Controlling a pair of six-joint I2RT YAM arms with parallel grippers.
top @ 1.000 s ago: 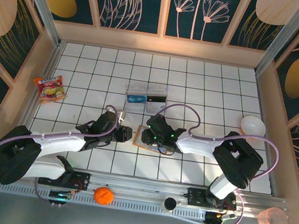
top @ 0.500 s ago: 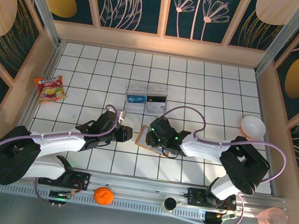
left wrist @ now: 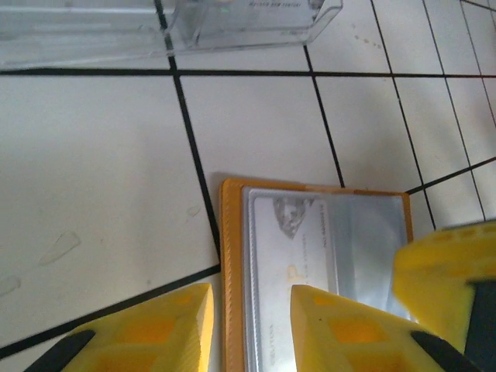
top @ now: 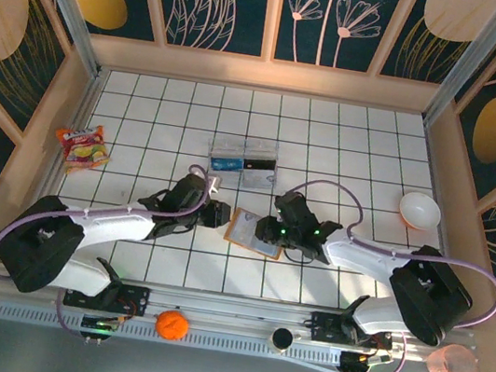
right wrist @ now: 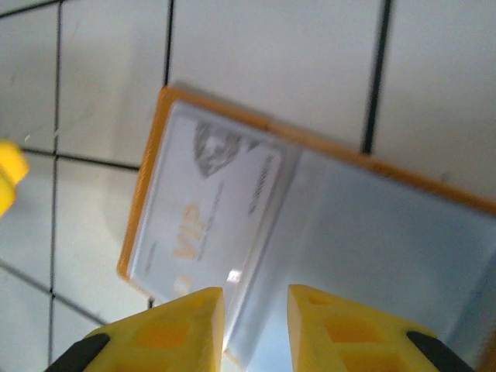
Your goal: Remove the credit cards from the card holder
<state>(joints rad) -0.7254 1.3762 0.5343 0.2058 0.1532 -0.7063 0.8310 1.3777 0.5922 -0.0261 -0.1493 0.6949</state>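
Note:
The orange card holder (top: 245,233) lies open and flat on the white tiles between my two grippers. A pale grey credit card (left wrist: 294,256) marked VIP (right wrist: 201,209) sits in its left pocket; the right pocket looks grey-blue. My left gripper (top: 221,216) is at the holder's left side, its jaws (left wrist: 252,291) a little apart and straddling the orange edge (left wrist: 231,271). My right gripper (top: 266,230) hovers over the holder, its jaws (right wrist: 256,291) narrowly apart over the card's inner edge and the middle fold. Nothing is lifted.
A clear plastic box (top: 243,161) stands just beyond the holder. A noodle packet (top: 84,147) lies far left and a white bowl (top: 419,209) far right. An orange (top: 171,324) and a pink cup (top: 451,362) sit by the near rail.
My right gripper has slid right over the holder, uncovering its left part, and its jaws have narrowed. My left gripper has moved right up to the holder's left edge.

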